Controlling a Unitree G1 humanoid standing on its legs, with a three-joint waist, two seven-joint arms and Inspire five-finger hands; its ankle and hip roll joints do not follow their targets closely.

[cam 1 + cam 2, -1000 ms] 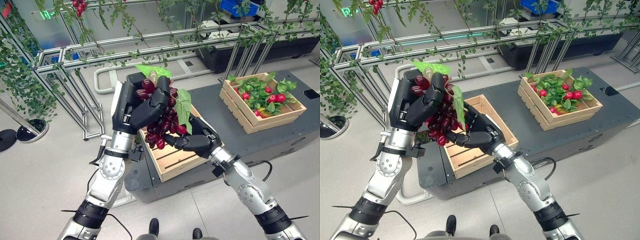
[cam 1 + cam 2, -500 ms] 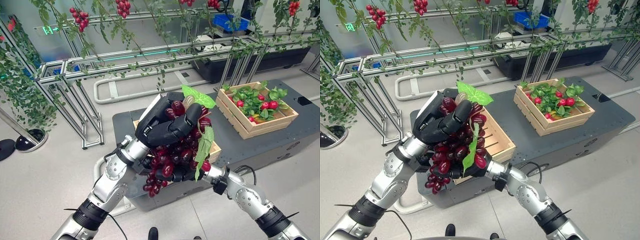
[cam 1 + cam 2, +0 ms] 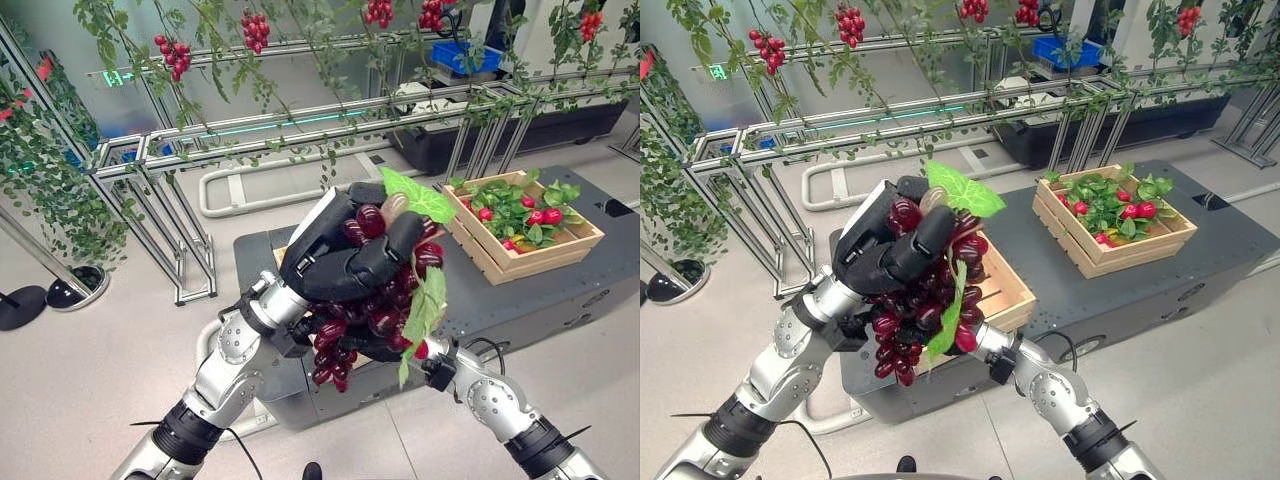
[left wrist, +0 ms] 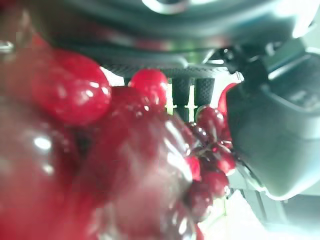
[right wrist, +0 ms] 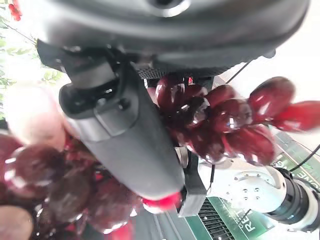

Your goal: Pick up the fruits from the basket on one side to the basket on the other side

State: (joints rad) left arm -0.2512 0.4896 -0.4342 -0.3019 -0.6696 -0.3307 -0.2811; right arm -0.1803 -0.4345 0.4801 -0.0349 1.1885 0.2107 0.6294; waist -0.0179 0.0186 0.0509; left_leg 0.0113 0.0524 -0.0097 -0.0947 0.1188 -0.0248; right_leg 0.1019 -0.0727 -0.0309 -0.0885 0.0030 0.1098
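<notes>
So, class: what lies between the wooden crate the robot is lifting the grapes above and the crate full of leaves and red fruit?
In the right eye view, only bare dark platform top separates the near crate from the leafy crate; nothing sits on that stretch.

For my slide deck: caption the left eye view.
Both hands, left, right, cradle a grape bunch above the near crate.

Grey floor [image 3: 90, 370] — vine-hung metal railings [image 3: 300, 120] behind.

two wooden baskets [image 3: 480, 250] [image 3: 1010, 297], one grape bunch [image 3: 375, 305], two hands [image 3: 345, 255] [image 3: 372, 347]
</notes>
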